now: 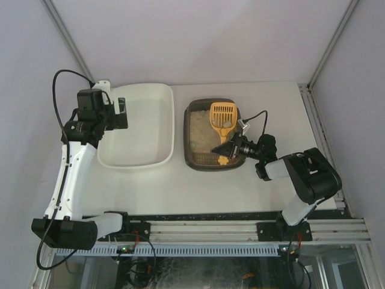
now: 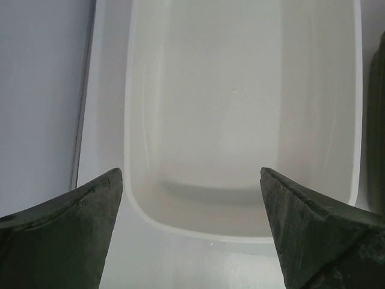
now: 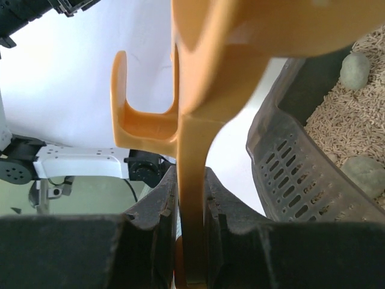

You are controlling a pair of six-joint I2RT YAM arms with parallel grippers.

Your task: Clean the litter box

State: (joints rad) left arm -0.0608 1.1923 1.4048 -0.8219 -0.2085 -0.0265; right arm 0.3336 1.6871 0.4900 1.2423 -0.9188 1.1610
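The dark brown-grey litter box (image 1: 195, 158) with beige litter sits right of centre. An orange slotted scoop (image 1: 222, 114) lies over its far part with a grey lump in it. My right gripper (image 1: 228, 148) is shut on the scoop's handle (image 3: 194, 180) at the box's near right. In the right wrist view the box's slotted rim (image 3: 289, 162), the litter and two grey lumps (image 3: 355, 69) show. My left gripper (image 1: 120, 113) is open and empty above the left edge of the white tub (image 1: 162, 102). Its fingers (image 2: 90, 211) frame the tub (image 2: 150, 205).
The white tub stands just left of the litter box, with a narrow gap between them. A dark edge of the litter box (image 2: 378, 120) shows at the right of the left wrist view. A metal rail (image 1: 240, 232) runs along the table's near edge.
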